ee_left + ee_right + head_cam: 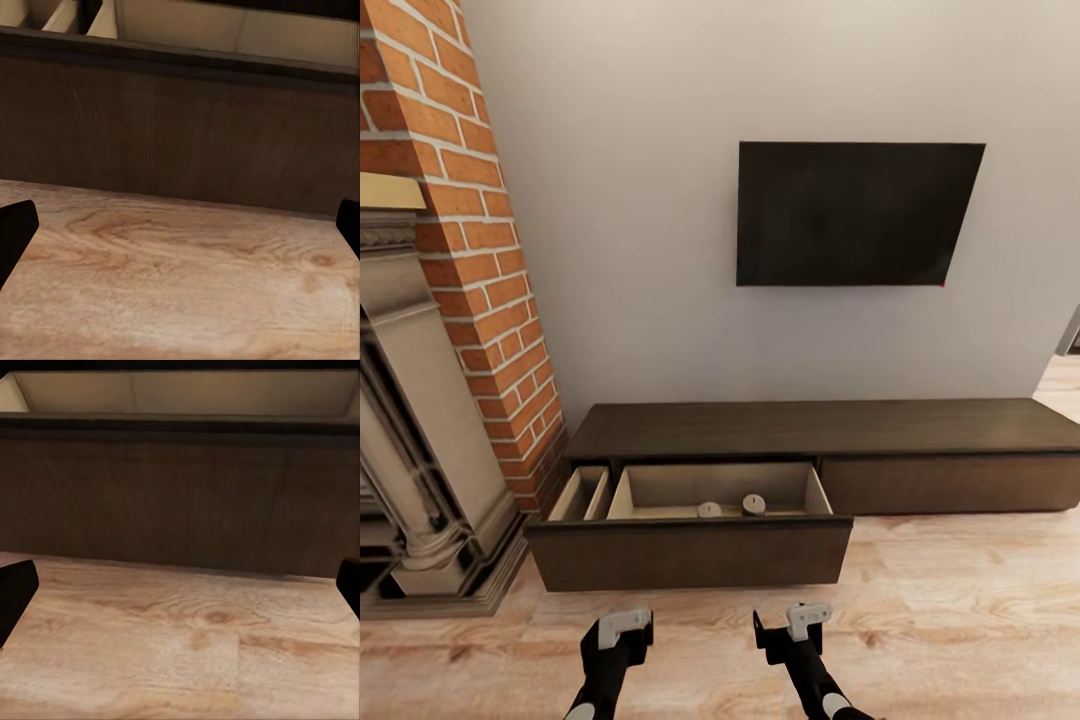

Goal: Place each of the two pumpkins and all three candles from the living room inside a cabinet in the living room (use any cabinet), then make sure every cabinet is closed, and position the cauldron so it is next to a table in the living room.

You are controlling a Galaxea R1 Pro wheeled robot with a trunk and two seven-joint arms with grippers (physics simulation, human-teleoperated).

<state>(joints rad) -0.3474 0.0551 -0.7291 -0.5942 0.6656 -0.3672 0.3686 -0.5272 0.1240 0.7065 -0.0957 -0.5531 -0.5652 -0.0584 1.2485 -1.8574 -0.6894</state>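
The long low dark-brown cabinet (830, 428) stands against the wall, and its left drawer (690, 550) is pulled out toward me. Two small stubby candles (709, 509) (754, 503) stand side by side on the drawer floor near its middle. My left gripper (625, 628) and right gripper (800, 620) hover low over the wooden floor just in front of the drawer front, both open and empty. In the wrist views the left gripper (180, 232) and right gripper (180, 592) face the drawer front (187, 135) (187, 495) with fingers spread wide. The pumpkins, cauldron and table are out of view.
A brick chimney (480, 250) with a stone fireplace surround (420, 450) stands close at the left, its base reaching near the drawer's left end. A dark TV (857, 213) hangs on the wall above the cabinet. Light wooden floor (960, 600) extends to the right.
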